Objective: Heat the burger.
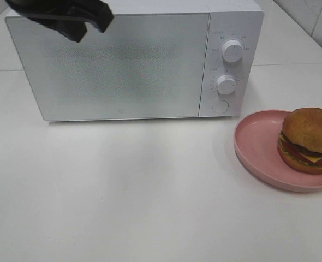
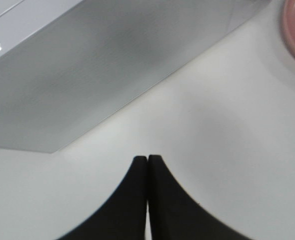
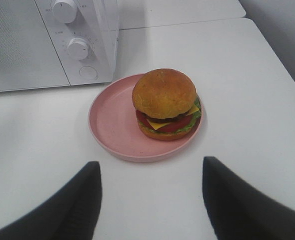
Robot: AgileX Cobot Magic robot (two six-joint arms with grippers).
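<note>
While the microwave (image 1: 123, 65) stood shut at the far side of the table (image 1: 123, 202), I found the burger (image 3: 166, 104) sitting on the pink plate (image 3: 112, 125), off-centre toward the plate's right edge, with the plate to the right of the microwave and just in front of its control panel. My right gripper (image 3: 150, 200) hung on the near side of the plate with its fingers (image 3: 77, 205) spread wide and nothing between them. My left gripper (image 2: 147, 165) had its two fingertips pressed together, empty, hovering high in front of the left part of the microwave's door.

I judged the burger to be light but soft: a domed bun over loose layers of cheese, tomato, patty and lettuce, which looked ready to slide apart or squash under a hard pinch. The bun's top looked smooth and rounded, so a grip high on the dome seemed likely to slip off. I reckoned the safer hold was either across the widest part of the stack, squeezing gently from both sides so the layers stayed together, or on the plate's rim, which looked stiff and gave a firm edge nearest my right fingers. Carrying by the rim risked tilting the plate and letting the burger slide, since it sat toward one side. The door remained to be opened before anything went in.
</note>
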